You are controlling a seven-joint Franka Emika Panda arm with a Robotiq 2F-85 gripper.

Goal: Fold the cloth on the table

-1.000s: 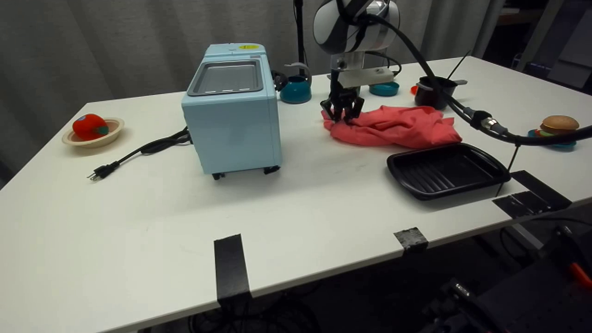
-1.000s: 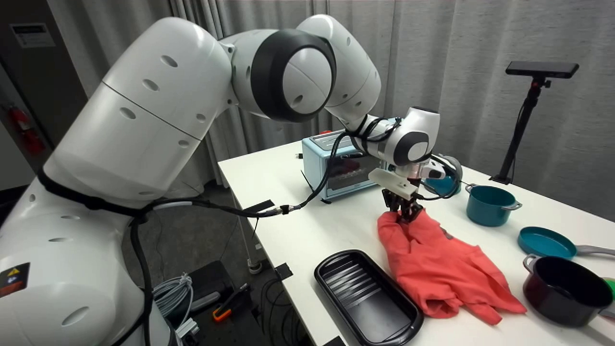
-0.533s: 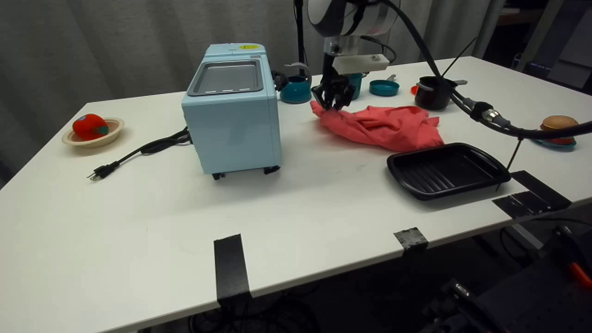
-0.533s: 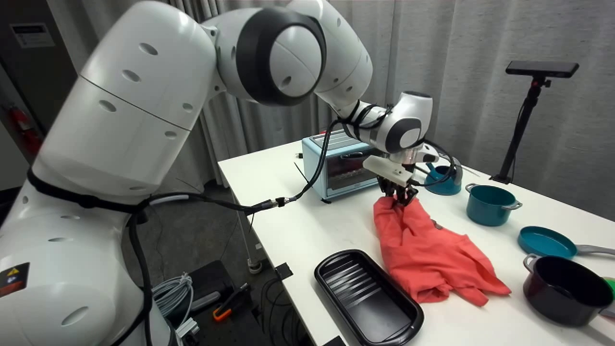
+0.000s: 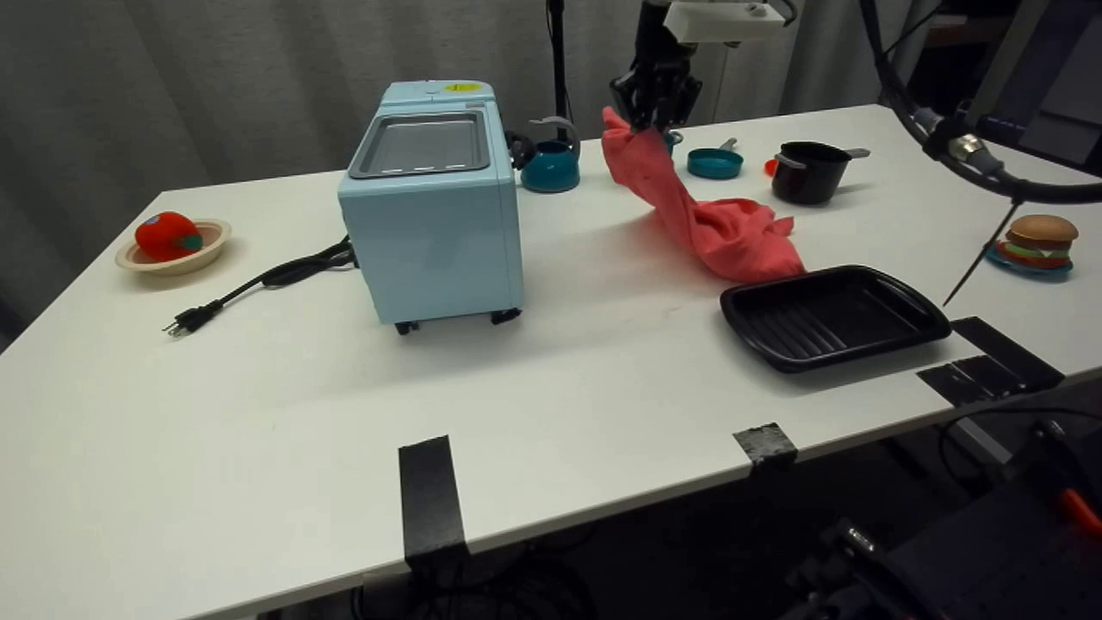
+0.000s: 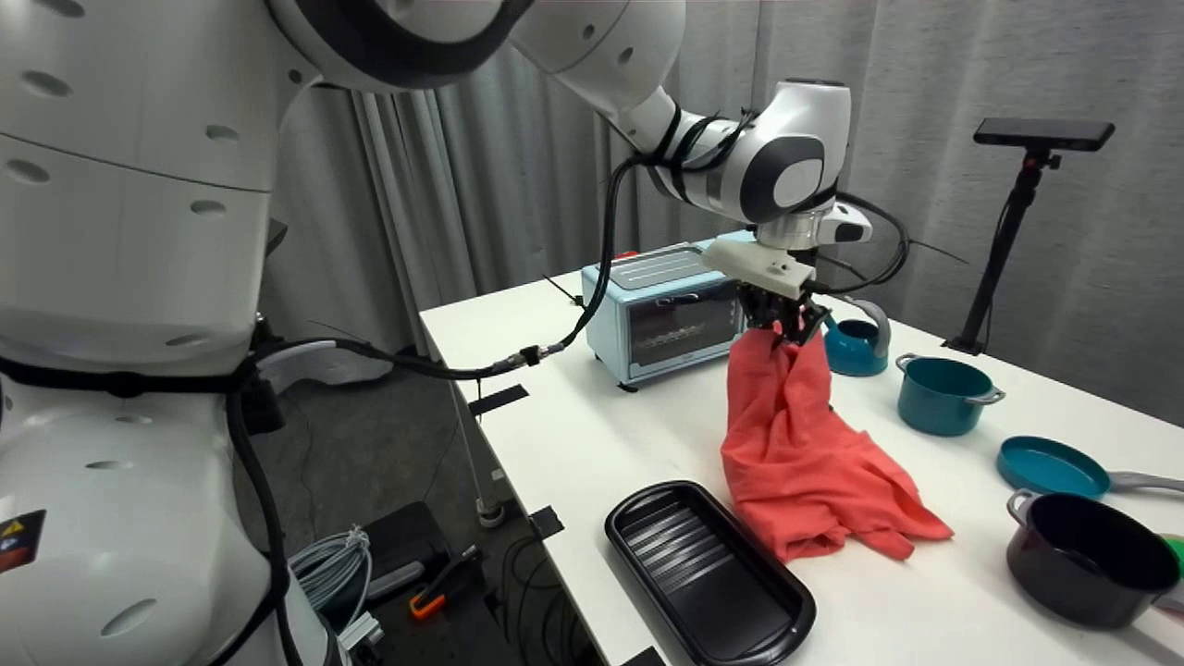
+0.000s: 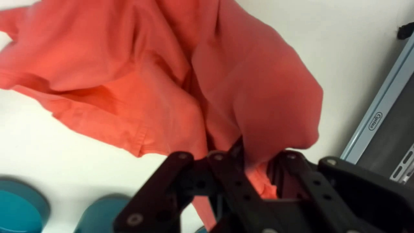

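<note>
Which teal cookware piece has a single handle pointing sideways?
The shallow, round teal frying pan is the only one: the deep teal pot has two handles, the teal kettle an arched one.

From the black, jointed gripper (image 6: pixel 786 335) hangs a solid coral-red, crumpled fabric cloth (image 6: pixel 809 467). Near the gripper stand a pale-blue, boxy toaster oven (image 6: pixel 671 319) and a rounded, grey-handled teal kettle (image 6: pixel 851 359). Farther from the gripper, a black rectangular tray (image 6: pixel 726 597), partly patterned with parallel ribs, sits on the white tabletop (image 6: pixel 592 444).

White arm (image 6: pixel 139 250), oval dimples (image 6: pixel 129 618), yellow-triangle label (image 6: pixel 20 539), black cables (image 6: pixel 608 242); black hand (image 7: pixel 257 158), round screws (image 7: pixel 134 219).
</note>
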